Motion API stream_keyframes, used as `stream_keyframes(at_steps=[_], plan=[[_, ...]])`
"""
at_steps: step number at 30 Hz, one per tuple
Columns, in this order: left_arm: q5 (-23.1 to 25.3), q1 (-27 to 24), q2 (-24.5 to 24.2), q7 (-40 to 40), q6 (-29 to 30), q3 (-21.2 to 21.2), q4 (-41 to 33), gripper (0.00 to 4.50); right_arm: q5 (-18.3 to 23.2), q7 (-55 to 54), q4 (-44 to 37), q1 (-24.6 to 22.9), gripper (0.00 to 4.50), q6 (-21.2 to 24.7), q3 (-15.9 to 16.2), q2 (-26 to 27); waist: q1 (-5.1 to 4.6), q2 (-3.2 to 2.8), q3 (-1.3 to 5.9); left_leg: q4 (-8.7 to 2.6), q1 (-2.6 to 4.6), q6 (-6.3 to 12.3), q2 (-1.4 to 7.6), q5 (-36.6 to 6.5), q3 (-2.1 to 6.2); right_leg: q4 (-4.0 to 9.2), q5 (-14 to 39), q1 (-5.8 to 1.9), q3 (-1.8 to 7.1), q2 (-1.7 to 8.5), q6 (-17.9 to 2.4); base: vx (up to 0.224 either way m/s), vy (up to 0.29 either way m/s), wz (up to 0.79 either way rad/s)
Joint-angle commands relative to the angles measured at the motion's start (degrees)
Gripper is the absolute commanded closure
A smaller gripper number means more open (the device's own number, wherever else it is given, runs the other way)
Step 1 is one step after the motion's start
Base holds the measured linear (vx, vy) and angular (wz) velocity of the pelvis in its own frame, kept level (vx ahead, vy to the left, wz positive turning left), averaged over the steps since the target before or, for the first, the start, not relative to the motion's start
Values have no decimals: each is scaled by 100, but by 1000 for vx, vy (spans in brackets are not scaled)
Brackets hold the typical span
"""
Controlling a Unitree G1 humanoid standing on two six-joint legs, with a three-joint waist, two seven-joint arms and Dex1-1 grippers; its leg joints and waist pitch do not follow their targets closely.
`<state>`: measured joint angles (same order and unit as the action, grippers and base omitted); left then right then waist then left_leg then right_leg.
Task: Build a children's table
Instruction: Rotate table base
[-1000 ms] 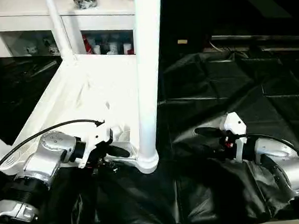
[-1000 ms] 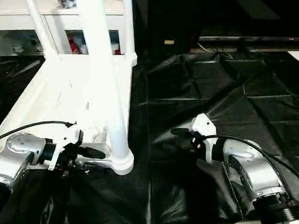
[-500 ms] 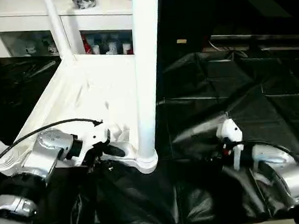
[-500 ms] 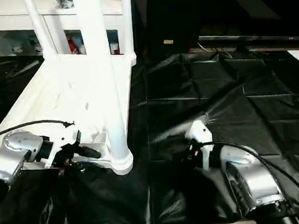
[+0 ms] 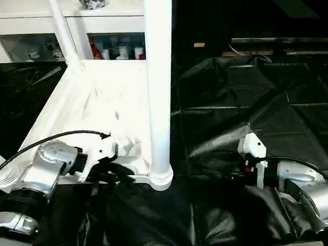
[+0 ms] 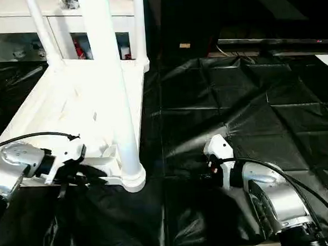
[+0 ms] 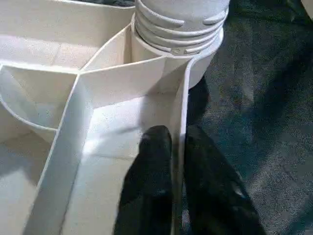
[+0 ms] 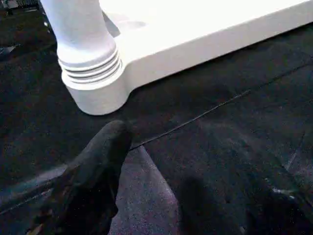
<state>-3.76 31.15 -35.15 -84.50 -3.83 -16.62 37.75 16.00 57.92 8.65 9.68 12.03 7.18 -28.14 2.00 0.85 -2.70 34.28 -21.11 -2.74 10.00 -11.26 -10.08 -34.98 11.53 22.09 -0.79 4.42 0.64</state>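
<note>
The white tabletop lies underside up on a black sheet. A tall white leg stands in its near right corner socket. Two more legs rise from the far corners. My left gripper is at the near edge, just left of that socket. In the left wrist view its black fingers are shut on the thin rim wall of the tabletop, one on each side. My right gripper hovers low over the sheet to the right of the socket, open and holding nothing; one finger points towards the leg base.
A white glass-fronted cabinet stands behind the tabletop. The black sheet covers the floor to the right, with creases and folds. A dark bar lies along the back right. A white leg stands at the near left corner.
My left gripper's fingers have closed onto the tabletop's near rim. My right gripper has sunk lower towards the sheet and moved a little towards me.
</note>
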Motion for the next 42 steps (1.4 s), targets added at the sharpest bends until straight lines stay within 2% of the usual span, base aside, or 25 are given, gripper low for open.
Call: stream_keyframes(at_steps=[1,4,5,7,8,9,11,12,15,16,18,20,23,25,27,28,29,32,33,35,36,40,42], plan=[[66,-21,-51,-54,9,-5,77,417,34,50,-50,82,150,31,-61,-69,22,-19,270,-530,98,-27,310,-1780,89,428,1425,-123,168,346,-1412,0,0,0],[-160,-90,73,-14,176,145,-8,439,-2,44,-21,78,150,-23,-11,-25,23,-15,270,-526,97,-11,309,-1747,83,433,1425,-120,173,350,-1413,0,0,0],[-233,-104,120,1,249,185,-45,439,-5,40,-19,76,150,-28,1,-9,16,34,271,-522,88,3,308,-1724,77,432,1422,-125,171,348,-1408,0,0,0],[-370,-146,245,70,469,243,-190,447,6,29,-20,64,150,-9,26,37,20,11,266,-524,82,21,313,-1667,81,429,1421,-125,173,357,-1426,0,0,0],[-392,-156,273,91,522,249,-228,447,10,28,-20,61,150,-1,30,47,12,45,270,-521,79,24,315,-1651,73,421,1406,-131,173,359,-1433,0,0,0],[-424,-178,324,136,622,252,-307,449,22,26,-21,55,133,17,39,67,24,28,272,-516,81,48,316,-1608,74,423,1399,-130,176,363,-1434,0,0,0],[-331,-349,786,739,845,143,-598,450,288,-121,-20,50,123,225,-106,313,19,31,266,-515,77,86,321,-1580,74,425,1376,-132,178,363,-1446,0,0,0],[-331,-349,786,739,845,143,-598,450,288,-121,-20,50,105,225,-106,313,18,38,263,-508,77,105,317,-1582,69,430,1382,-125,177,359,-1451,0,0,0],[-38,-459,1034,971,814,-130,-709,450,319,-65,-83,37,97,256,-83,311,74,19,266,-497,85,136,312,-1529,55,458,1474,-124,178,354,-1385,0,0,0],[65,-494,1085,1004,811,-214,-755,450,311,-42,-91,41,67,250,-68,313,90,21,263,-507,77,127,312,-1536,61,460,1533,-129,177,352,-1325,0,0,0],[174,-517,1189,1189,850,-258,-782,450,339,-26,-126,42,67,282,-59,338,99,21,262,-511,77,110,314,-1569,65,469,1607,-126,178,354,-1269,0,0,0],[277,-556,1359,1494,1014,-292,-858,450,248,-125,-120,65,37,217,-32,403,136,26,255,-519,122,66,331,-1709,57,495,1775,-82,181,354,-1219,0,0,0],[573,-586,1454,1837,1122,-471,-932,450,-88,-413,69,159,22,-32,59,492,143,48,250,-528,107,37,325,-1751,57,507,1932,-85,175,364,-1137,0,0,0],[658,-559,1474,1890,1150,-540,-927,450,-214,-537,206,247,22,-141,106,564,139,49,249,-531,105,24,311,-1792,54,530,2172,-73,171,365,-991,0,0,0],[703,-534,1477,1870,1152,-595,-924,450,-281,-590,291,310,22,-199,147,613,117,49,243,-541,98,-21,312,-1899,61,545,2335,-53,167,372,-937,0,0,0],[803,-488,1449,1780,1194,-698,-921,450,-339,-596,385,390,22,-253,215,675,120,49,243,-540,128,-40,314,-2016,56,563,2413,-21,171,369,-907,0,0,0],[882,-457,1419,1716,1209,-768,-916,450,-389,-598,448,437,22,-290,263,699,111,46,243,-546,126,-53,315,-2058,63,560,2426,-21,169,367,-903,0,0,0],[956,-423,1395,1632,1201,-838,-916,450,-462,-638,583,530,22,-329,311,747,117,65,264,-558,124,-73,326,-2024,58,534,2118,-28,171,365,-919,0,0,0],[921,-420,1395,1555,1220,-852,-944,450,-519,-676,690,596,22,-364,324,776,121,41,273,-564,112,-67,325,-1935,55,512,1919,-48,167,362,-971,0,0,0],[826,-397,1376,1367,1250,-888,-996,450,-583,-657,939,752,22,-439,353,832,112,51,296,-549,87,-28,315,-1703,32,472,1462,-76,160,355,-1097,0,0,0],[813,-387,1372,1350,1252,-889,-992,450,-584,-649,982,780,38,-449,354,841,114,51,301,-537,93,-11,315,-1659,26,460,1358,-76,163,355,-1130,0,0,0],[767,-321,1345,1219,1232,-892,-936,450,-564,-583,1174,893,59,-503,341,884,132,56,319,-500,80,167,309,-1270,0,397,703,-123,153,348,-1333,0,0,0],[763,-263,1307,1130,1213,-872,-878,450,-602,-475,1306,964,80,-568,405,861,134,49,319,-499,78,191,309,-1270,1,397,717,-133,146,357,-1373,0,0,0]])
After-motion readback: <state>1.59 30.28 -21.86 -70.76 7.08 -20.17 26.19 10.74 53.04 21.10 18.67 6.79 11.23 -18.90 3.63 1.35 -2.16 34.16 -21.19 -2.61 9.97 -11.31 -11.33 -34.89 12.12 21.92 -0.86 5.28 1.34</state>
